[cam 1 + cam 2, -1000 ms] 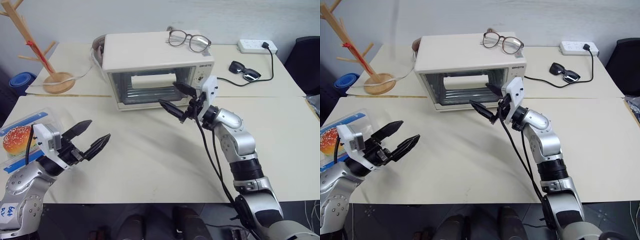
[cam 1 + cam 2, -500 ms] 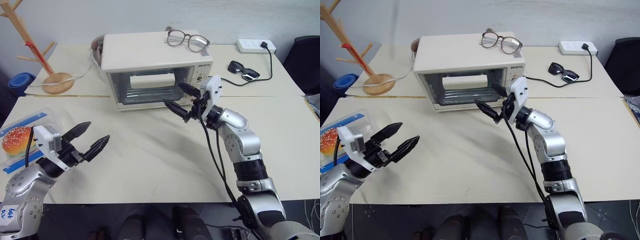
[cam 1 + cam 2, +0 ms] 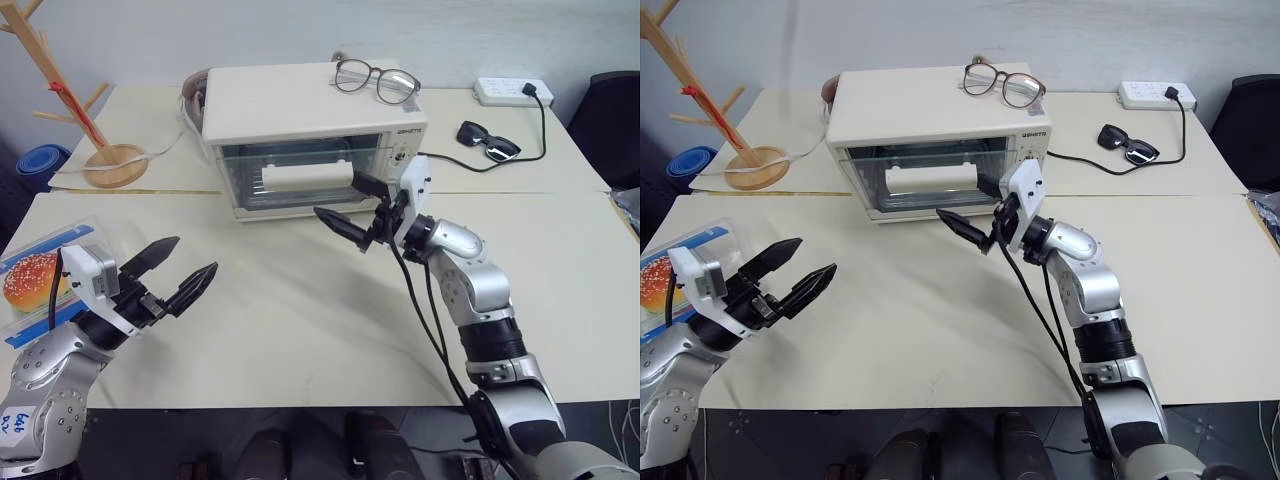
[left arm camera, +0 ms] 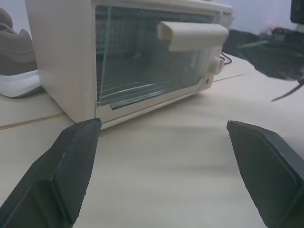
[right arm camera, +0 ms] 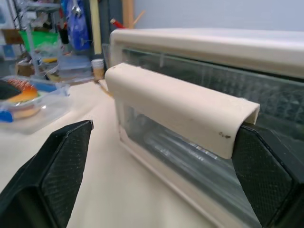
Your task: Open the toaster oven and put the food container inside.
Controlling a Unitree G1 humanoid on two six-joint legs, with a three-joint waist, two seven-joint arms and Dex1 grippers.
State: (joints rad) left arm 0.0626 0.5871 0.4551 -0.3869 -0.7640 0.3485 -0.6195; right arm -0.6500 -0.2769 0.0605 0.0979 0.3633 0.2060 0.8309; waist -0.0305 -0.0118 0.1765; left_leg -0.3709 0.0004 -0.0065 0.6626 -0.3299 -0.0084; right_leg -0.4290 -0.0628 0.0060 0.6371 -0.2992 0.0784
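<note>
The cream toaster oven (image 3: 300, 105) stands at the back of the table, its glass door tilted a little ajar. My right gripper (image 3: 350, 204) is open in front of the door. Its upper finger (image 3: 368, 184) meets the right end of the white bar handle (image 3: 308, 178); in the right wrist view that handle (image 5: 180, 107) spans between both fingers. The food container (image 3: 40, 278), a clear box with blue strips and a toy hamburger inside, lies at the table's left edge. My left gripper (image 3: 180, 268) hovers just right of it, open and empty, pointing towards the oven (image 4: 142, 61).
Brown-framed glasses (image 3: 378, 80) lie on the oven's top. Black sunglasses (image 3: 490, 140) and a white power strip (image 3: 512, 92) with its cable sit at the back right. A wooden rack (image 3: 85, 110) stands back left, and a shoe (image 4: 14, 71) lies beside the oven.
The door handle has come down and outward, so the door now stands ajar. My right gripper dropped slightly and drew back with it. The left gripper stayed put.
</note>
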